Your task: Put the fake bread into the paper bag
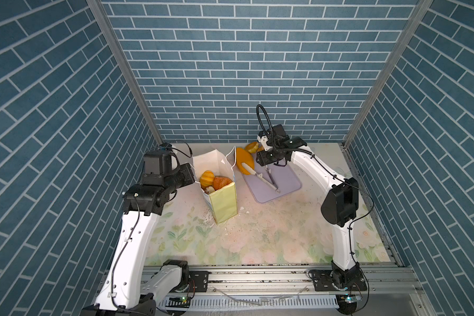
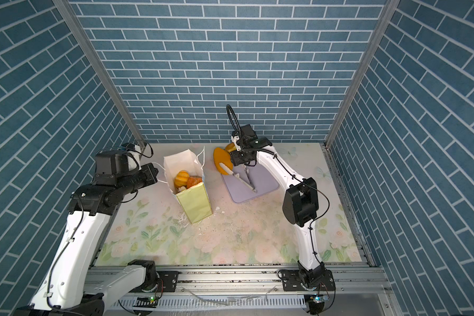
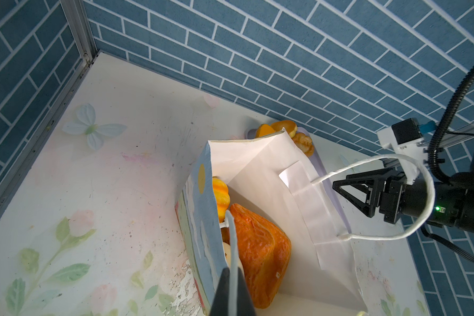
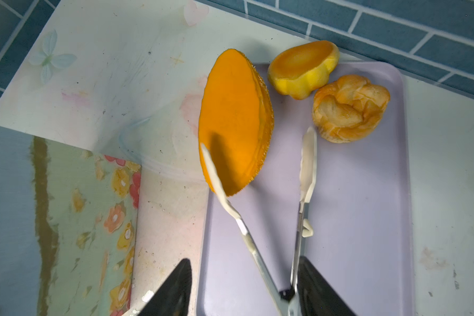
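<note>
Bread nearest the robot is already bagged: a croissant (image 3: 257,246) and a ribbed bun (image 3: 220,191) lie in the bag (image 1: 222,202), which stands upright left of centre with its mouth open. The left gripper (image 3: 231,279) has its jaws pressed together on the bag's left handle (image 3: 231,238) and holds that wall out.

Just right of the bag lies the tray (image 4: 353,219). On it are the tongs (image 4: 246,235), arms splayed wide and hinge toward the near side. The right gripper (image 4: 244,261) hangs over the hinge end with its jaws spread. Both arms pass between them and neither looks squeezed, so the tongs do not appear to be gripped.

Farther back, the loaf (image 4: 230,115) lies flat face up at the tray's far left corner, partly off it. One white tip of the tongs rests on its flat face. Beyond it, at the tray's far end, sit a cup-shaped bun (image 4: 303,68) and a knotted bun (image 4: 350,106), close together.

The step in hand is probably taking up the tongs to fetch the loaf. To do it well, the jaws should close across both arms a little ahead of the hinge, square to them, so the tips meet evenly. The loaf is broad and thin, so the tips should take it across its width near the middle, or it may swing. It should go in end first, since the mouth is narrow. The right handle (image 3: 381,237) droops toward the tray and could snag.
</note>
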Controlling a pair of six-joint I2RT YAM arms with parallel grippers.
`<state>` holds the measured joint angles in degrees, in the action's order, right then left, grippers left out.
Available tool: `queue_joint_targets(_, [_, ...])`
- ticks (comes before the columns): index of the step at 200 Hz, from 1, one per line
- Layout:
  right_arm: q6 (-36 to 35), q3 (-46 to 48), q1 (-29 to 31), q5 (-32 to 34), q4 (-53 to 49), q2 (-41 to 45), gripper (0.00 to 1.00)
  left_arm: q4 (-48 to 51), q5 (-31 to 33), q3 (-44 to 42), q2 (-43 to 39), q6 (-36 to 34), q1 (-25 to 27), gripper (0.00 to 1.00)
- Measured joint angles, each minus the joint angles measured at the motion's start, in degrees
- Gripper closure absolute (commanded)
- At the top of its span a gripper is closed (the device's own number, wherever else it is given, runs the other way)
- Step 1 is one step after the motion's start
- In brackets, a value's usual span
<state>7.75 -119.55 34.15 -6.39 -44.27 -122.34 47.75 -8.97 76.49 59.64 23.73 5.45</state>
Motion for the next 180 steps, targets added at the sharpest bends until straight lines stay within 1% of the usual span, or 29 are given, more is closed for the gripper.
queue_joint_targets(29, [0.44, 0.63, 0.09, 0.2, 0.42, -2.25, 0.39, 0.0, 0.0, 0.0, -0.02, 0.04, 0.0, 1.0])
queue_joint_targets(48, [0.26, 5.11, 0.04, 0.87, 2.03, -1.6, 0.35, 0.02, 0.09, 0.0, -0.02, 0.04, 0.0, 1.0])
queue_joint_targets(82, [-2.38, 17.27, -1.33, 1.07, 3.5, 4.02, 0.31, 0.02, 0.17, 0.0, -0.02, 0.02, 0.0, 1.0])
queue_joint_targets(120, [-8.09, 24.92, -5.66, 0.24, 4.02, 11.06, 0.3, 0.02, 0.15, 0.0, 0.0, 0.04, 0.0, 1.0])
queue_joint_targets(142, [-11.8, 26.4, -6.84, 0.15, 4.07, 12.07, 0.31, 0.0, 0.15, 0.0, 0.0, 0.04, 0.0, 1.0])
queue_joint_targets(180, [-16.65, 26.18, -6.51, -0.96, 4.07, 9.29, 0.33, 0.02, 0.17, 0.0, 0.0, 0.04, 0.0, 1.0])
